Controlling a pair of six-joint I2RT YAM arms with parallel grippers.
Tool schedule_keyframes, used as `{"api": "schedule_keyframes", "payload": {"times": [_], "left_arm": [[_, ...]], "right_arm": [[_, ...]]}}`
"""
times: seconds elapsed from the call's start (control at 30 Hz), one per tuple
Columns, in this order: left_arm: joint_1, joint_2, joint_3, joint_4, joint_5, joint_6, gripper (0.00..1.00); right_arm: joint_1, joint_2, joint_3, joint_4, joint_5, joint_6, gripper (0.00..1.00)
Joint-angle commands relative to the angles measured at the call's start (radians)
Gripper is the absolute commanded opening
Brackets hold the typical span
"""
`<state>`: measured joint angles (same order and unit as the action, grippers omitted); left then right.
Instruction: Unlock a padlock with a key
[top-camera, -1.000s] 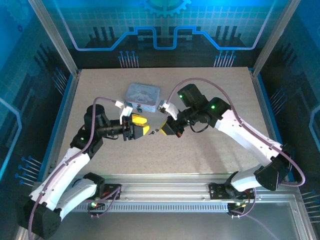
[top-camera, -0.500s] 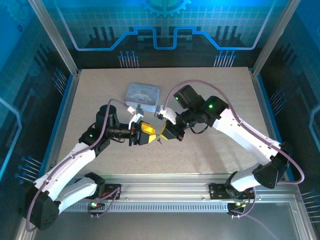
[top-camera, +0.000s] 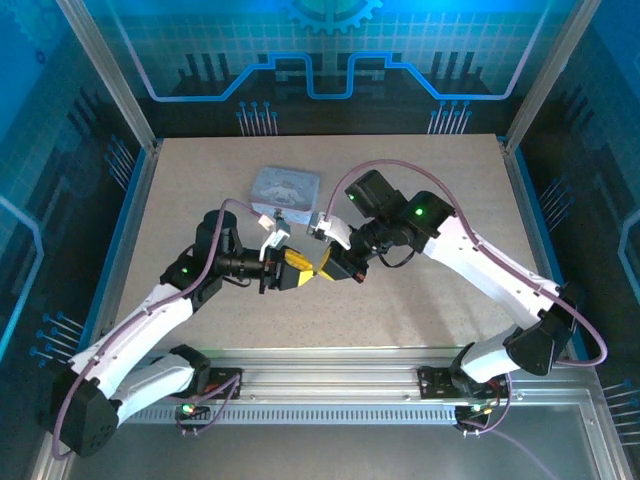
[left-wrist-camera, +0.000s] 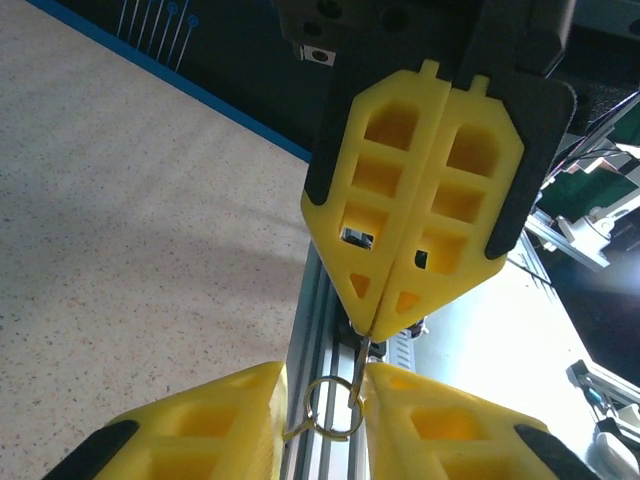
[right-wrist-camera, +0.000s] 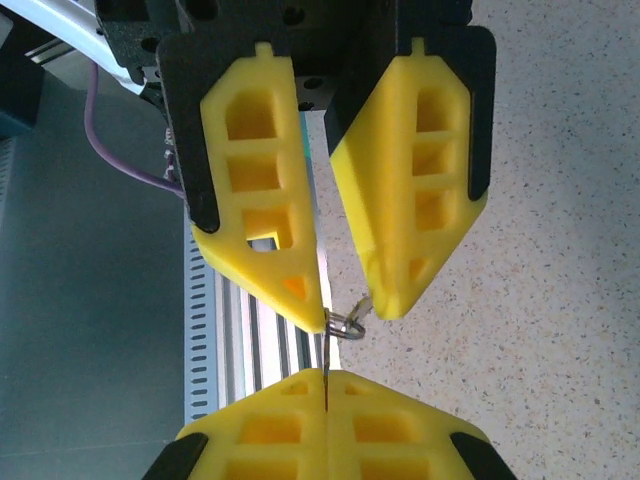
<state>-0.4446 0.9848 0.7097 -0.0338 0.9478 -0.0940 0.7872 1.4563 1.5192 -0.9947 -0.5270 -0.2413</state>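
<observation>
The key (right-wrist-camera: 325, 355) is a thin metal sliver pinched edge-on in my shut right gripper (right-wrist-camera: 326, 385). Its small wire ring (right-wrist-camera: 347, 330) hangs free at the tip. My left gripper (left-wrist-camera: 325, 400) faces the right gripper (left-wrist-camera: 375, 325) tip to tip above the table. Its jaws stand a little apart with the ring (left-wrist-camera: 335, 436) between them, and the key (left-wrist-camera: 362, 362) rests against one finger (left-wrist-camera: 440, 420). In the top view the two grippers, left (top-camera: 303, 272) and right (top-camera: 325, 268), meet in front of the tin. I cannot make out the padlock.
A pale grey-lilac tin (top-camera: 285, 185) lies on the speckled table (top-camera: 430, 180) just behind the two wrists. An aluminium rail (top-camera: 330, 360) runs along the near edge, and frame posts stand at the back corners.
My left gripper has moved right until it meets the right gripper, and its jaws have narrowed around the key ring. The right gripper has barely moved, still shut on the key.
</observation>
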Motion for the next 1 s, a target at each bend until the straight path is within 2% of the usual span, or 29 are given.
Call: {"api": "schedule_keyframes", "payload": {"times": [0.0,0.1,0.23,0.43,0.47,0.53,0.57,0.63,0.67,0.8,0.97], "left_arm": [[-0.012,0.009,0.015,-0.014,0.028,0.032,0.25],[-0.015,0.014,0.015,-0.018,0.028,0.032,0.19],[-0.018,0.011,0.016,-0.025,0.028,0.033,0.00],[-0.018,0.002,0.021,-0.048,-0.008,0.028,0.00],[-0.019,0.002,0.022,-0.048,-0.017,0.022,0.00],[-0.017,-0.002,0.021,-0.050,-0.039,0.013,0.00],[-0.017,-0.006,0.021,-0.052,-0.056,0.009,0.00],[-0.014,-0.013,0.019,-0.057,-0.092,0.002,0.00],[-0.010,-0.016,0.018,-0.062,-0.120,-0.001,0.00],[0.028,-0.025,0.023,-0.091,-0.225,-0.029,0.00],[0.150,-0.010,0.041,-0.115,-0.398,-0.124,0.00]], "right_arm": [[0.019,0.010,0.032,-0.020,-0.037,-0.015,0.00],[0.019,0.011,0.032,-0.015,-0.039,-0.015,0.00],[0.020,0.009,0.030,-0.003,-0.036,-0.010,0.00],[0.009,-0.004,0.008,0.060,-0.042,0.035,0.00],[0.006,-0.010,-0.001,0.083,-0.041,0.051,0.03],[-0.003,-0.024,-0.021,0.135,-0.016,0.100,0.23],[-0.008,-0.033,-0.030,0.161,-0.001,0.122,0.37],[-0.021,-0.049,-0.049,0.204,0.039,0.172,0.53],[-0.030,-0.059,-0.059,0.229,0.069,0.204,0.57],[-0.105,-0.082,-0.100,0.307,0.135,0.351,0.57],[-0.239,-0.061,-0.179,0.407,0.241,0.609,0.58]]}}
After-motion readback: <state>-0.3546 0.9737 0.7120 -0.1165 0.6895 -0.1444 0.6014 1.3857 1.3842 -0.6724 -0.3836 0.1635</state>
